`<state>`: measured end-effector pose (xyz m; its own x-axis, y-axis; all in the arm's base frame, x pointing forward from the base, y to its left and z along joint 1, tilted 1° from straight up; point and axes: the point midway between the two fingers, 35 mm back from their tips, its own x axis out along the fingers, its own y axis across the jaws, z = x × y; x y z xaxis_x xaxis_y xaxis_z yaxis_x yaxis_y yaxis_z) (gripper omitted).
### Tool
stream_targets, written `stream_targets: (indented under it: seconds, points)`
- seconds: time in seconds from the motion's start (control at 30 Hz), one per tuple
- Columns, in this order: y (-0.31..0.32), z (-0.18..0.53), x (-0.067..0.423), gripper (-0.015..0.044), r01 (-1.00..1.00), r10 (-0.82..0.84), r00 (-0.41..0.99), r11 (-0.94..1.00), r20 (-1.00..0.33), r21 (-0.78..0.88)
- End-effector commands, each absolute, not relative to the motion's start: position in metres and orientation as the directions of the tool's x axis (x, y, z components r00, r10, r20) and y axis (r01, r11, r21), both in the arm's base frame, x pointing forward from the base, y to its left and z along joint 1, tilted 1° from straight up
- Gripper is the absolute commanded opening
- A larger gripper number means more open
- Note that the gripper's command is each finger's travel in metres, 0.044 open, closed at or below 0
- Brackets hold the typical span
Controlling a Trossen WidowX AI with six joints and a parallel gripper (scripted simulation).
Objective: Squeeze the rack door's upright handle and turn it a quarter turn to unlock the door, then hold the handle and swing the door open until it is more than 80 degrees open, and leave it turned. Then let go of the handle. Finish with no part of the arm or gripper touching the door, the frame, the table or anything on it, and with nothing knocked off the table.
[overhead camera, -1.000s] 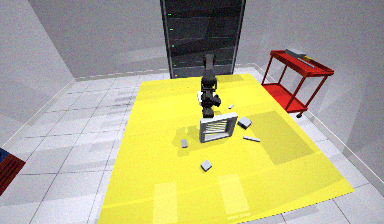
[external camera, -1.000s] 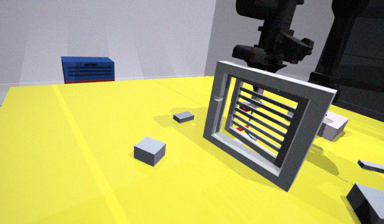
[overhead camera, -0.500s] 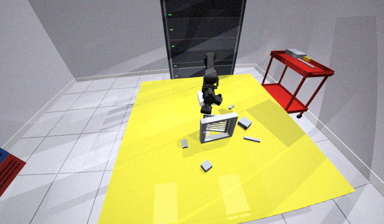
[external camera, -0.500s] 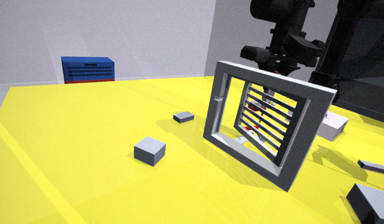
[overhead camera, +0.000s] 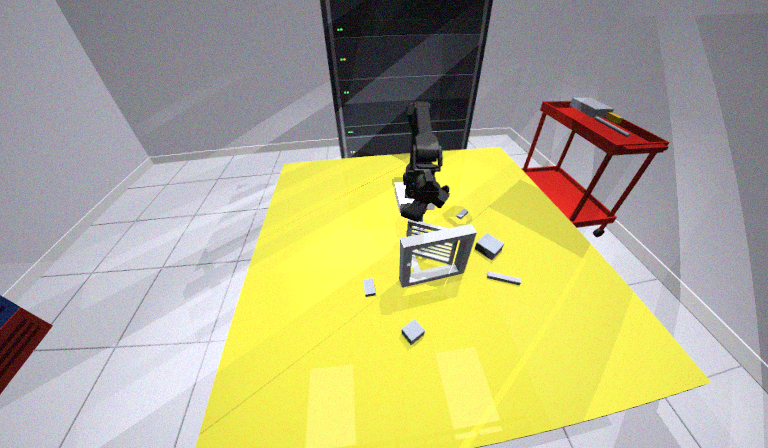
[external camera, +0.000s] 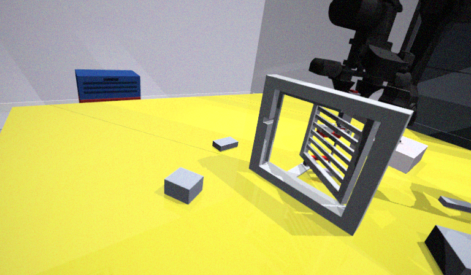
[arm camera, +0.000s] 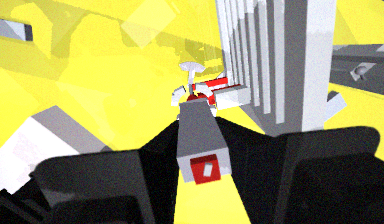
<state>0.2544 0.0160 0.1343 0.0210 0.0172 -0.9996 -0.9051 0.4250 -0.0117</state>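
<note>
The rack door (overhead camera: 438, 251) (external camera: 357, 161) (arm camera: 295, 59), with white slats, stands partly open on the arm's side of the grey upright frame (overhead camera: 404, 268) (external camera: 376, 161). The angle looks well short of square to the frame. My gripper (overhead camera: 416, 215) (external camera: 354, 91) (arm camera: 197, 123) is shut on the upright handle (arm camera: 201, 126), a grey bar with a red end, seen nearly end-on between the black fingers in the wrist view. Red and white lock parts (external camera: 328, 133) (arm camera: 217, 81) show by the door's free edge. The fingers partly hide the handle, so its turn is hard to judge.
A white box (overhead camera: 402, 194) (external camera: 409, 154) (arm camera: 35, 139) stands near the arm. Grey blocks lie right of the frame (overhead camera: 489, 245), left of it (overhead camera: 369, 287) (external camera: 225, 143) and in front (overhead camera: 412, 331) (external camera: 183, 185). A thin bar (overhead camera: 503, 278) lies at the right.
</note>
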Motion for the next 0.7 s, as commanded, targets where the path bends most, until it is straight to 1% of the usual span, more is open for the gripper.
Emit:
stream_targets:
  seconds: [0.0,0.67]
  points:
    - [0.020,0.135,0.251,0.0018,-0.874,0.019,0.033,0.486,-0.999,-0.019]
    - [0.050,0.134,0.223,0.0018,-0.706,0.022,0.031,0.708,-0.999,-0.006]
